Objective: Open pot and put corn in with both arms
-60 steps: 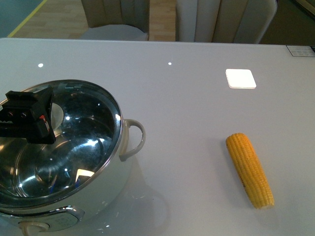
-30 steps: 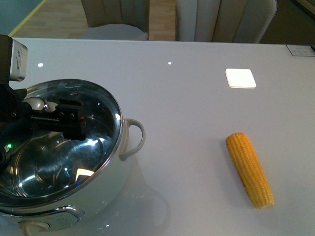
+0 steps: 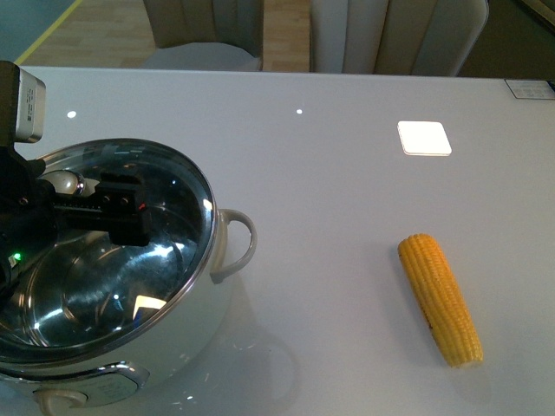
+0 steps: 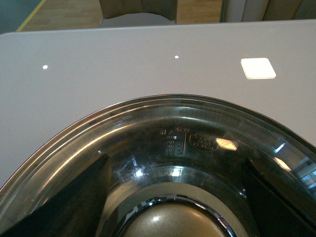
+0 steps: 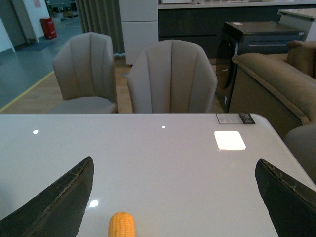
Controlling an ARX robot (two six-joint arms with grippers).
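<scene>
Two wide-spread grippers show the plan: the left gripper [image 4: 177, 160] straddles the knob [image 4: 173, 224] on the pot's [image 3: 198, 328] glass lid [image 4: 197, 143], seemingly to lift it, while the right gripper [image 5: 174, 162] is held well back from the corn [image 3: 438, 299], which lies on the white table [image 3: 329, 173] well right of the pot.

A glossy white table [image 3: 347, 173] carries everything. The pot [image 3: 195, 325] stands on it at the near left corner, its white body and one loop handle mirrored faintly in the surface. The corn [image 3: 440, 299] lies flat on the table well to the right of the pot, apart from it, with its length running away from the near edge. Farther back than the pot, beyond the corn, a bright square patch [image 3: 424, 138] shines on the surface. A small printed card [image 3: 529, 88] lies at the far right edge.
</scene>
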